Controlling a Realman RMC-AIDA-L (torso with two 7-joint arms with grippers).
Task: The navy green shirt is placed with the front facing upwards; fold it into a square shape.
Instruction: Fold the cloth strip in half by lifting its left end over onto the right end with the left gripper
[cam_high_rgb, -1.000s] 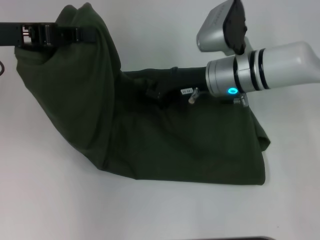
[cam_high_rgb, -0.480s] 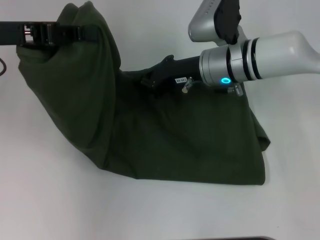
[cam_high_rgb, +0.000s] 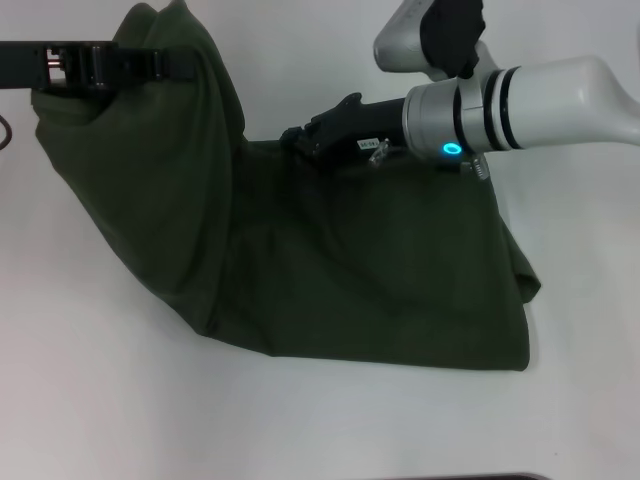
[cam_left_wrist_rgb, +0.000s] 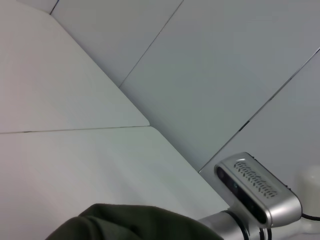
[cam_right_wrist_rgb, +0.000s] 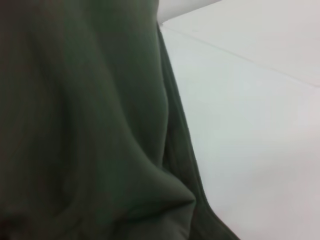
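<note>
Shirt (cam_high_rgb: 330, 260) on a white table (cam_high_rgb: 90, 400), dark green, plain side up, no print showing. Lies mostly flat, with its left part pulled up high into a hanging fold. Small white tag on the right gripper (cam_high_rgb: 305, 137), writing too tiny to read. Blue-green light glowing on the right wrist ring. Left gripper (cam_high_rgb: 165, 66) at the top left, reaching in level from the side, clenched on the raised top edge of the shirt. Right gripper over the far edge of the shirt, near the middle, pointing left and tipped a little down. Cannot tell if its fingers are closed or apart.
</note>
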